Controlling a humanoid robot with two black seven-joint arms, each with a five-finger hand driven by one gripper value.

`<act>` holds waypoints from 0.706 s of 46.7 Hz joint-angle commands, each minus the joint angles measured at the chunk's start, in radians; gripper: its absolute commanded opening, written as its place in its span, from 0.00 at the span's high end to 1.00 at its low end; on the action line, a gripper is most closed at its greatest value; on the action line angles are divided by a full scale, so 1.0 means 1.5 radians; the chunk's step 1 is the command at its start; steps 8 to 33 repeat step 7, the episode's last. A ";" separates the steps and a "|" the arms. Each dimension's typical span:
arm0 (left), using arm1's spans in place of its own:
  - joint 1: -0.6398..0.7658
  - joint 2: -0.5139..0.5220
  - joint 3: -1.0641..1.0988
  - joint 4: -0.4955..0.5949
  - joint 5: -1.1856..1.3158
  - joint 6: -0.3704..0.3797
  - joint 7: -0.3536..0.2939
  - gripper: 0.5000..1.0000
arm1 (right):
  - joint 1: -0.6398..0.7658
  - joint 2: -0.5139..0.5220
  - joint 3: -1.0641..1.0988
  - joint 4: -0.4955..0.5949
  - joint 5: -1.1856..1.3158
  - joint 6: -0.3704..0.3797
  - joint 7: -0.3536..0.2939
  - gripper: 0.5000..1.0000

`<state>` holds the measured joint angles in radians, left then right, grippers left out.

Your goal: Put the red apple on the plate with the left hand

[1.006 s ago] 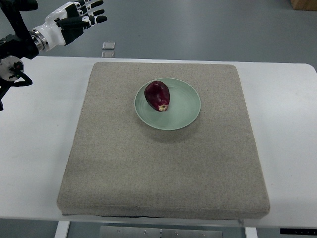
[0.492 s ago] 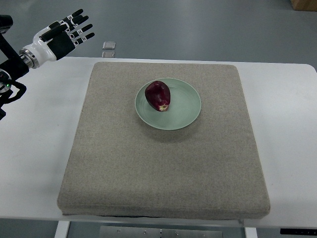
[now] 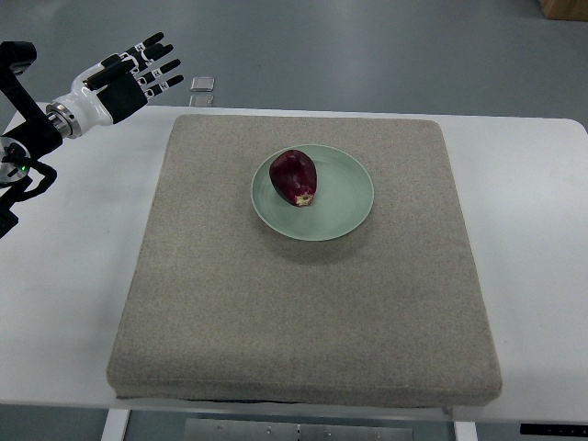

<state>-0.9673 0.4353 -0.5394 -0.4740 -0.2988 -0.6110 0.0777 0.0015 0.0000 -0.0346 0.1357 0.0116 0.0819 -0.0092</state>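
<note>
Red apple lies on the plate; left robot hand spread wide, empty.

left hand: black palm, white-and-black segmented fingers, silver wrist ring, black arm links, green LED.

Red apple on green plate.

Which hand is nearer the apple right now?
Left. The left hand hovers open, up and left of the apple on the plate. The right hand is out of view.
</note>
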 commanded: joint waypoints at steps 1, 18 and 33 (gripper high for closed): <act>0.004 0.004 -0.001 -0.008 0.000 0.000 -0.001 0.01 | 0.001 0.000 0.001 0.001 0.000 0.001 0.002 0.14; 0.005 0.007 -0.001 -0.008 0.000 0.000 -0.001 0.01 | 0.000 0.000 0.002 0.009 0.000 0.001 0.005 0.14; 0.005 0.007 -0.001 -0.008 0.000 0.000 -0.001 0.01 | 0.000 0.000 0.002 0.009 0.000 0.001 0.005 0.14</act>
